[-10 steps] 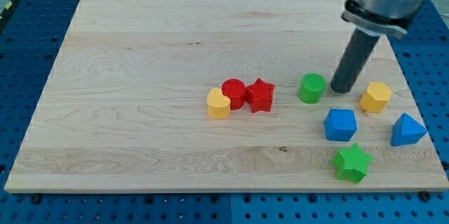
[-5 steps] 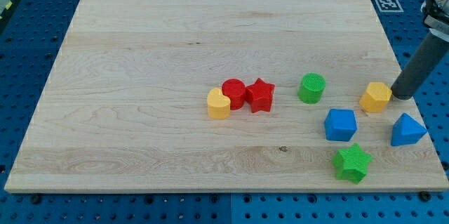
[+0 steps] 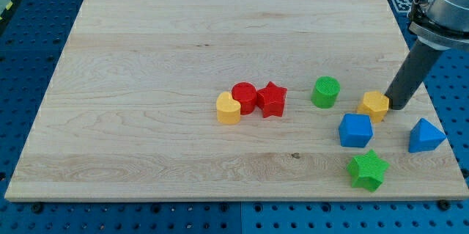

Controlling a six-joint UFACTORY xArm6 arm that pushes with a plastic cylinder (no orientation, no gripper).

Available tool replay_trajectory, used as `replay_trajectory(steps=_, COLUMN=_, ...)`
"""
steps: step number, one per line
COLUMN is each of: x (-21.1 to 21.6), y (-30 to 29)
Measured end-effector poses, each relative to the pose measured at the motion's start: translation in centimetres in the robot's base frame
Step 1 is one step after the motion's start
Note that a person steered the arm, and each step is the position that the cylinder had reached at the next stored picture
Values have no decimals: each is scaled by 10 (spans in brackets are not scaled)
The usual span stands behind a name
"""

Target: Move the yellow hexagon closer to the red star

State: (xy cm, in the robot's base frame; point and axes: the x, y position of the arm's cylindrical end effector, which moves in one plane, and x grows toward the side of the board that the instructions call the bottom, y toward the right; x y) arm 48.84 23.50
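Observation:
The yellow hexagon (image 3: 374, 105) lies at the view's right, just above the blue block (image 3: 355, 130). My tip (image 3: 398, 105) touches the hexagon's right side. The red star (image 3: 272, 99) sits near the board's middle, well to the hexagon's left, with the green cylinder (image 3: 325, 92) between them. The red star touches a red cylinder (image 3: 244, 97) on its left.
A yellow heart-shaped block (image 3: 228, 108) sits against the red cylinder's left. A blue triangular block (image 3: 426, 135) lies near the board's right edge. A green star (image 3: 367, 169) lies near the bottom right. The wooden board (image 3: 183, 43) rests on a blue pegboard.
My tip swung from the hexagon's left around to its right, then pushed the yellow hexagon a short way left and slightly down.

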Motion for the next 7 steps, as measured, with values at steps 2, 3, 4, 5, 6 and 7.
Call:
replay_trajectory(steps=2, x=2, y=0)
replay_trajectory(steps=3, x=8, y=-7)
replay_trajectory(steps=4, x=8, y=-25)
replay_trajectory(steps=5, x=8, y=-38)
replay_trajectory(steps=6, x=8, y=-51)
replay_trajectory(steps=7, x=8, y=-69)
